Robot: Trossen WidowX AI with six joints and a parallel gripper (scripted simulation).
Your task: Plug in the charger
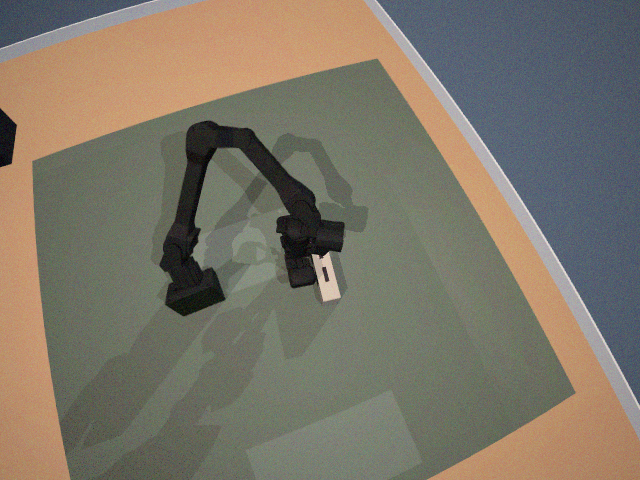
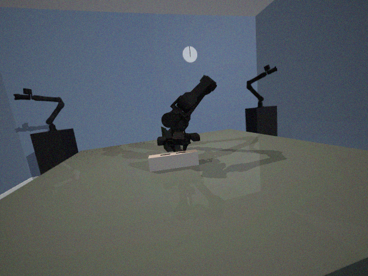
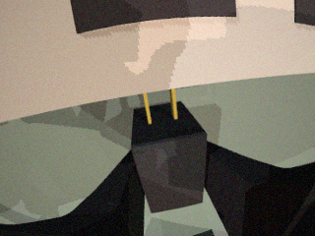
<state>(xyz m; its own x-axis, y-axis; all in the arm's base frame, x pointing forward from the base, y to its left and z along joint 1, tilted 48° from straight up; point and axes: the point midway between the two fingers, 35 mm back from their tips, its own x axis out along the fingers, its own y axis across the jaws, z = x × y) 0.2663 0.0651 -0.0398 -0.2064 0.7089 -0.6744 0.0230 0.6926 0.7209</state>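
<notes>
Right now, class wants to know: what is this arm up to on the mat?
The arm's gripper is shut on a dark two-prong charger, its two yellow prongs pointing toward the pale power strip. The prongs sit just short of the strip, below a dark slot, not yet pushed in. From the exterior view, the gripper hangs just behind the strip.

A bare robotics lab or test cell. Plain blue walls [image 2: 118, 74] carry only a round clock [image 2: 189, 54]. A large tabletop [image 1: 103, 77] with a green mat [image 1: 413, 258] holds one black robot arm [image 1: 268, 170], and two camera arms on dark pedestals [image 2: 53, 146] [image 2: 260, 120] flank it.
</notes>
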